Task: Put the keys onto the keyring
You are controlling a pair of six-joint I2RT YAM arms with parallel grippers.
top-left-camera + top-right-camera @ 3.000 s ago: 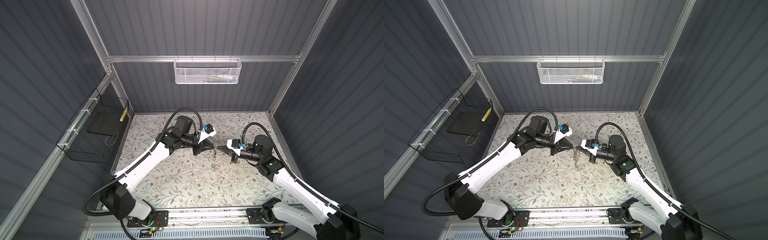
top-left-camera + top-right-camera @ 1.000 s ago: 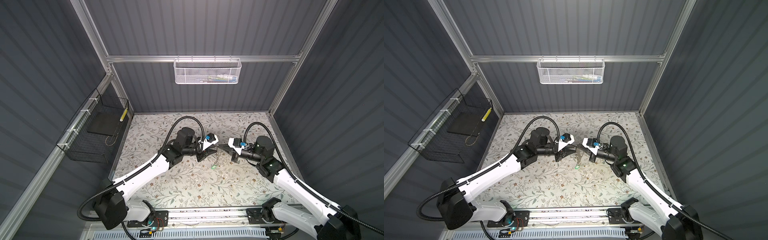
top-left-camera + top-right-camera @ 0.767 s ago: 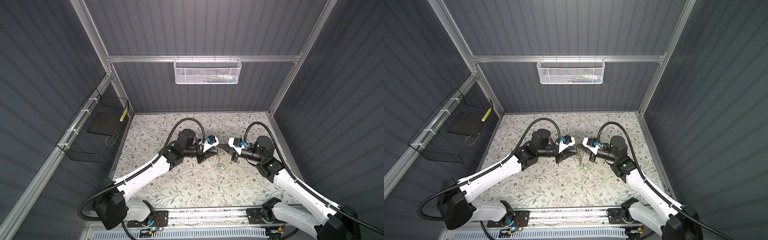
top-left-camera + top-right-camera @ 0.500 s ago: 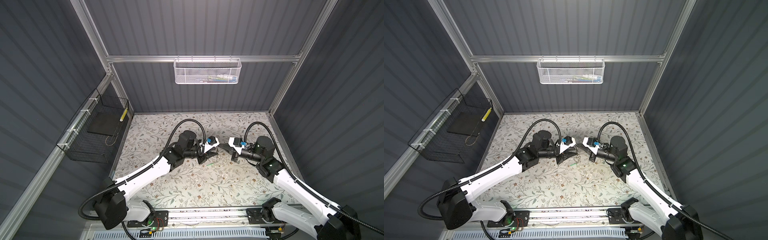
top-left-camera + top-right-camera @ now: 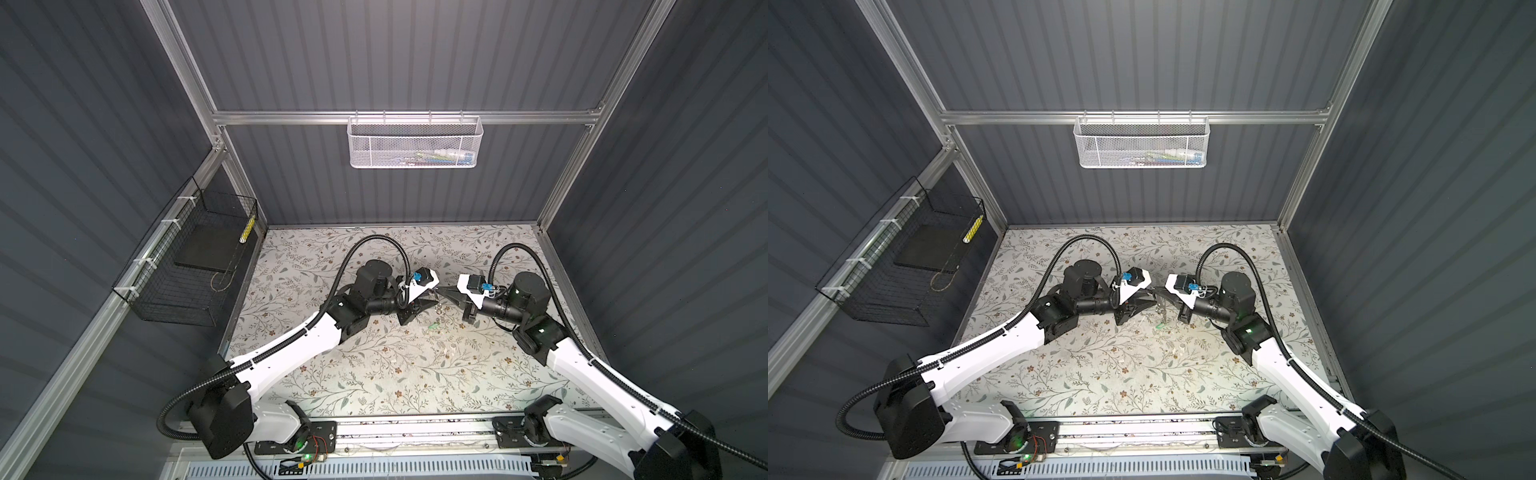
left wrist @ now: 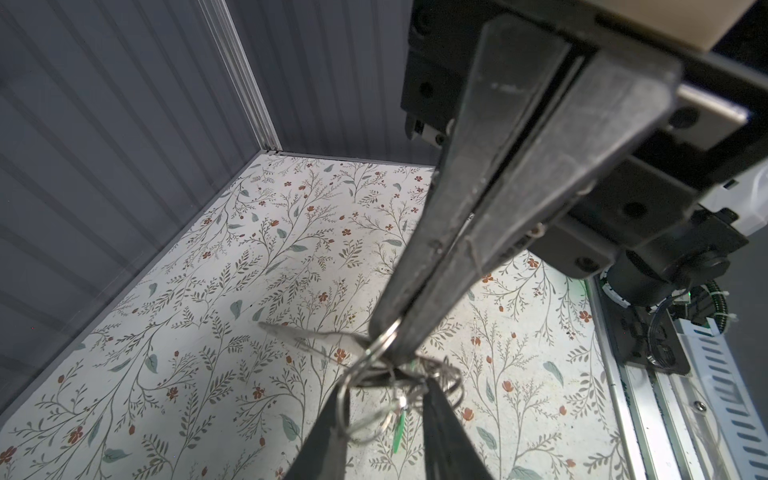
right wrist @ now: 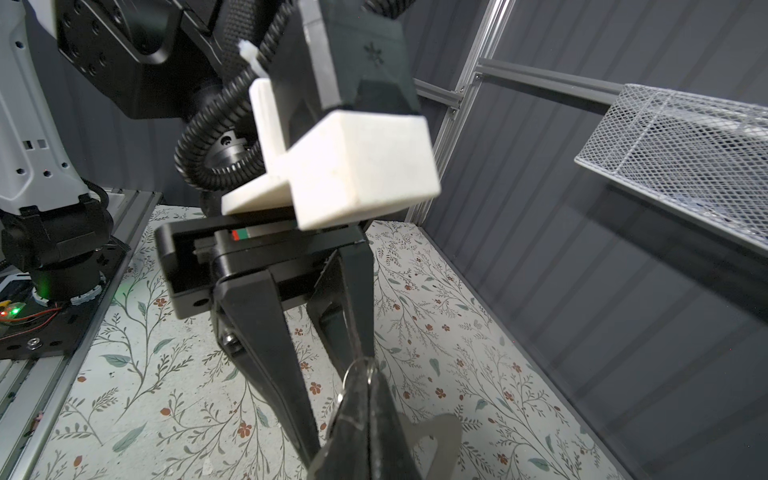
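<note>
In both top views the two grippers meet nose to nose above mid-table. My right gripper (image 5: 444, 290) (image 7: 365, 397) is shut on the keyring (image 7: 358, 367) (image 6: 384, 337), a thin metal ring. A tangle of rings (image 6: 432, 376) (image 5: 1160, 309) hangs from it, carrying a green tag (image 6: 398, 430) (image 5: 434, 327). A flat silver key (image 6: 299, 332) (image 7: 438, 432) sticks out beside the right fingers. My left gripper (image 5: 424, 304) (image 6: 386, 415) is open, its two fingers (image 6: 328, 436) on either side of the hanging rings; one ring loops around that finger.
A white mesh basket (image 5: 415, 143) hangs on the back wall. A black wire basket (image 5: 187, 266) with a dark pad is fixed to the left wall. The floral table (image 5: 374, 374) has metal rails along its front edge.
Over three seconds the left gripper has moved only a little, still meeting the right gripper, and the hanging rings with the green tag have swung. Over the last half second little has moved.
</note>
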